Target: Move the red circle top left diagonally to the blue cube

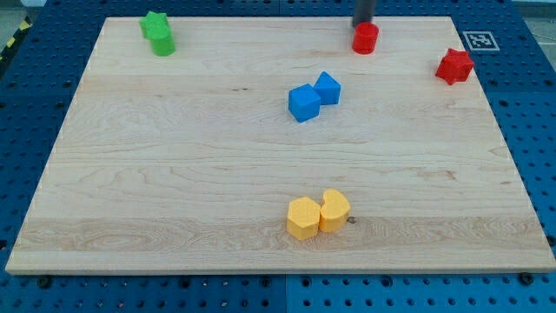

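Red cylindrical circle block (366, 38) sits near the top edge of the pale wooden desk (174, 174), up and to the view's right of the blue cube block (304, 103). My tip (362, 25) is just behind it. No pincer fitted, so no opening to record.

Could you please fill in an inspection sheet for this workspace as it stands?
Surface: wooden board, flat, on a blue pegboard.
Job's things: red circle near the view's top; two blue blocks touching, blue cube and its neighbour, mid-board.
Clutter: green blocks top left; red star-like block at right; two yellow blocks touching, near the bottom.
End effector: my tip sits just behind the red circle, toward the view's top; contact unclear.
Cables: nothing seen.
Surroundings: marker tag at top right.
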### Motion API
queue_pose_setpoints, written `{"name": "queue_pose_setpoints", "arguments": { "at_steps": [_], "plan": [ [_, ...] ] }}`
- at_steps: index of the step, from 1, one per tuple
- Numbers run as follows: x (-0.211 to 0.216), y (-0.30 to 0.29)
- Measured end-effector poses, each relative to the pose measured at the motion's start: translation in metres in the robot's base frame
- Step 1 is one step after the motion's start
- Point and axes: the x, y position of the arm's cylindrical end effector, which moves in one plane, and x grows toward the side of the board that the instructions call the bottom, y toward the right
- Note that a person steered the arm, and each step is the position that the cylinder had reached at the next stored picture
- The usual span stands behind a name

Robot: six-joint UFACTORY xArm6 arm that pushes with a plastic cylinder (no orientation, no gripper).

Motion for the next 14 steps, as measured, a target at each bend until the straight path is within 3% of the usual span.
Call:
{"name": "queue_pose_setpoints", "arguments": {
  "at_steps": [3,4,14],
  "plan": [
    [0.033,-0.008],
    [0.041,0.019],
    [0.047,-0.1]
  ]
}}
